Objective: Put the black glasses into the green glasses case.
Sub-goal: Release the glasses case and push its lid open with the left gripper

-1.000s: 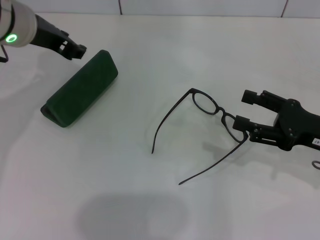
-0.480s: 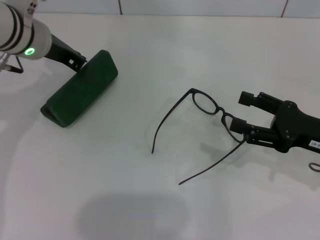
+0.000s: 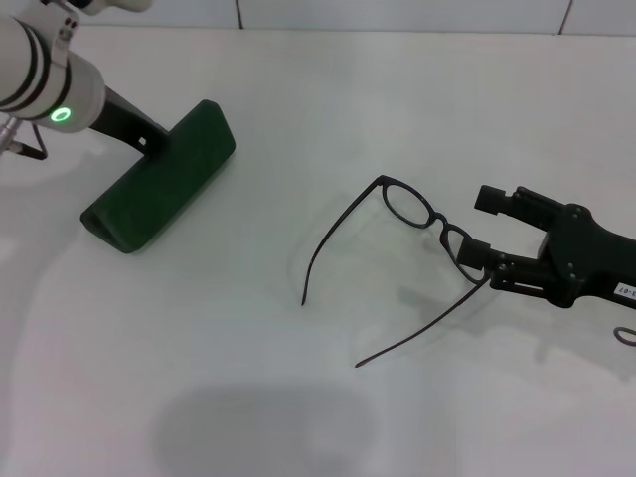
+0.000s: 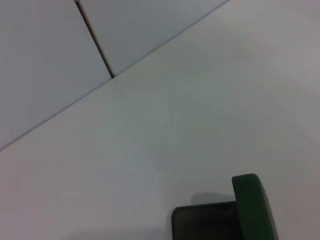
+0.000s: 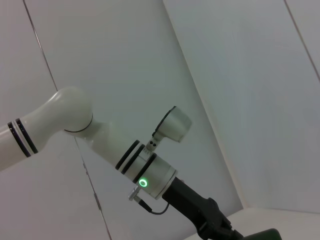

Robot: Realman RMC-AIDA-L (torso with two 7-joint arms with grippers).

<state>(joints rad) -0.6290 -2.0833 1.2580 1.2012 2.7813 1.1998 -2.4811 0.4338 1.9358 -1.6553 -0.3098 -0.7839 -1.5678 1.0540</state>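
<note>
The black glasses (image 3: 409, 213) lie open on the white table (image 3: 248, 328), right of centre, temple arms pointing toward me. My right gripper (image 3: 484, 227) is open at their right end, one finger beyond the right lens and the other (image 3: 477, 252) at the hinge corner. The green glasses case (image 3: 159, 179) lies closed at the left. My left gripper (image 3: 147, 131) is low against the case's far end. The left wrist view shows the case's edge (image 4: 252, 207) beside its own dark panel (image 4: 205, 222). The right wrist view shows the left gripper (image 5: 215, 225) and the case tip (image 5: 267, 234).
A tiled wall (image 3: 397, 12) runs along the table's far edge. The white left arm (image 3: 40, 75) with a green light hangs over the far left corner. A dark shadow (image 3: 263, 427) falls on the table near me.
My left gripper has come down and toward the case's far end, now touching or nearly touching it. The right gripper and the glasses have barely moved.
</note>
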